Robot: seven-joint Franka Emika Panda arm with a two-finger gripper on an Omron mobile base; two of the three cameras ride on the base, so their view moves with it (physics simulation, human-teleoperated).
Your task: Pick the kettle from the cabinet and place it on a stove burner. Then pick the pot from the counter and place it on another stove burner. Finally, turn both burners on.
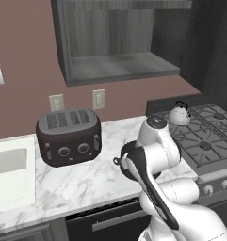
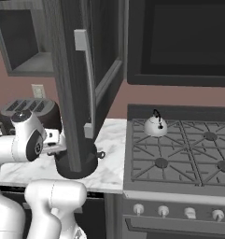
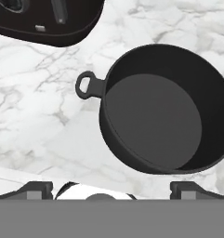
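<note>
The small silver kettle point(image 1: 179, 115) point(image 2: 156, 125) stands on the stove's rear-left burner. The squat dark pot point(image 3: 164, 109) sits on the white marble counter point(image 3: 29, 116) beside the stove, empty, with one loop handle pointing toward the toaster. In the base views the pot point(image 2: 79, 165) point(image 1: 125, 151) is partly hidden by the arm and an open cabinet door. My gripper point(image 3: 111, 190) hangs above the pot's near side, open, with nothing between its fingertips point(image 3: 36, 189). The open-front cabinet point(image 1: 115, 47) niche above the counter is empty.
A dark four-slot toaster point(image 1: 68, 136) point(image 3: 43, 18) stands close to the pot on the left. A white sink point(image 1: 6, 174) lies at the far left. An open dark cabinet door point(image 2: 81, 84) hangs in front of the pot. Silver knobs point(image 2: 163, 211) line the stove point(image 2: 179, 154) front.
</note>
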